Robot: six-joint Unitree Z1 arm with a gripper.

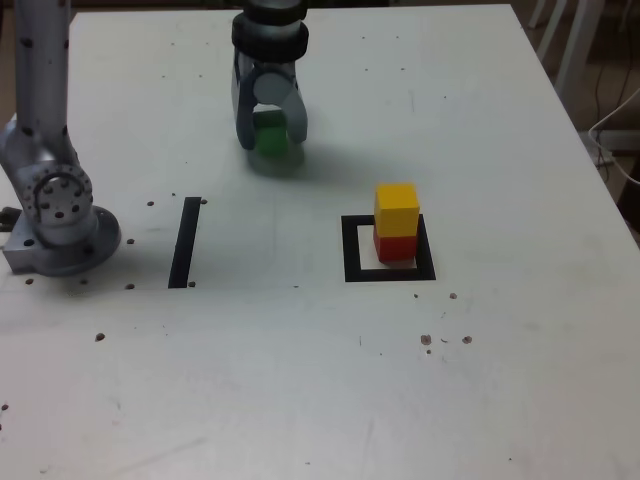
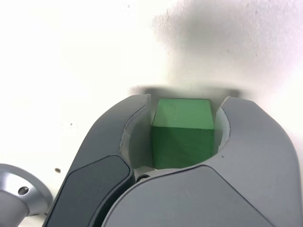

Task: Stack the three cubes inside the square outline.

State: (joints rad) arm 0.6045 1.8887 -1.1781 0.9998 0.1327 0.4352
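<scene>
In the exterior view the green cube (image 1: 270, 139) is held just above the white table at the back, between the fingers of my gripper (image 1: 271, 138), which points straight down. Seen from the wrist, the green cube (image 2: 182, 135) fills the gap of the gripper (image 2: 186, 100), both jaws pressing against its sides. Toward the exterior view's right, the yellow cube (image 1: 397, 207) stands on the red cube (image 1: 396, 247) inside the square outline (image 1: 352, 250). That stack sits toward the outline's right side.
A straight black strip (image 1: 185, 242) lies on the table at the exterior view's left. The arm's metal base (image 1: 60, 215) stands beside it near the left edge. Small dark specks dot the tabletop (image 1: 300, 380).
</scene>
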